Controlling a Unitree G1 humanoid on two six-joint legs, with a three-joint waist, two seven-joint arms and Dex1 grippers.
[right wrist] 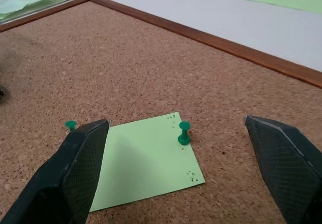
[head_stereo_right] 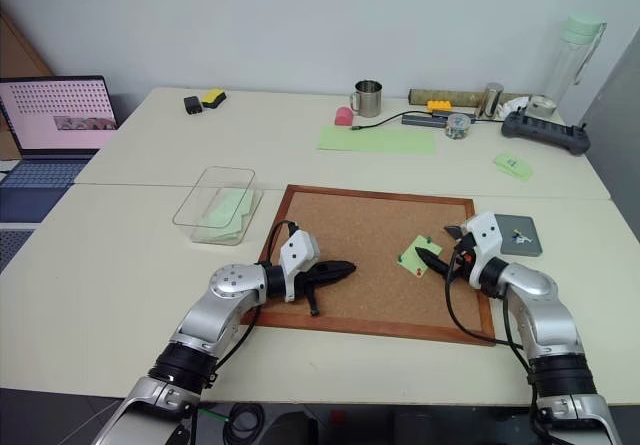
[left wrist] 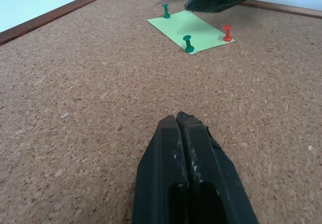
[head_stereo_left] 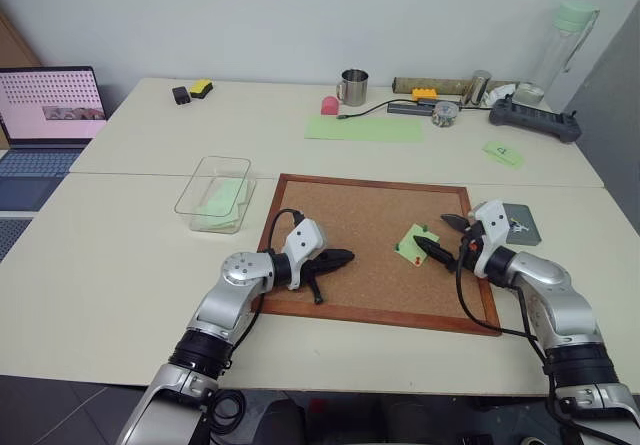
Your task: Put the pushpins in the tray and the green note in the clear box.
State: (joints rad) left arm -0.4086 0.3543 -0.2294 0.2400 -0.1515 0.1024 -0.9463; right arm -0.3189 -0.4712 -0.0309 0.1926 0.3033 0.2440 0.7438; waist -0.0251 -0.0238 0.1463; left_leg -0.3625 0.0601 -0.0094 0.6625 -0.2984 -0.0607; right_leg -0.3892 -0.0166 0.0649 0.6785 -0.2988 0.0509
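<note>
Pushpins [left wrist: 188, 43] pin the green note [head_stereo_left: 413, 239] to the cork board [head_stereo_left: 360, 245]; the left wrist view shows two green-headed pins and one red-orange one [left wrist: 227, 32] standing upright at the note's corners. They look light, hard and very small, with narrow waists under the heads, so the likely hold is a pinch across the waist and a straight pull out of the cork; a slanted pull could bend a pin or tear the paper. The note itself is thin and limp, and probably best taken by a free edge once the pins are out.

The note lies on the board's right part, at about 3 o'clock from the board's centre. The right hand [head_stereo_left: 447, 238] hovers just at the note's 3 o'clock edge with its fingers spread wide and nothing between them; in the right wrist view, the note and one green pin [right wrist: 184, 133] sit between the two fingertips. The left hand [head_stereo_left: 335, 260] rests low over the board at about 9 o'clock from the note, well apart from it, fingers pressed together on nothing.

The tray [head_stereo_left: 522, 224] sits on the surface just beyond the board's right edge, at 3 o'clock from the note. The clear box [head_stereo_left: 215, 193] stands off the board's left side, at roughly 9 to 10 o'clock, with pale green paper already inside.
</note>
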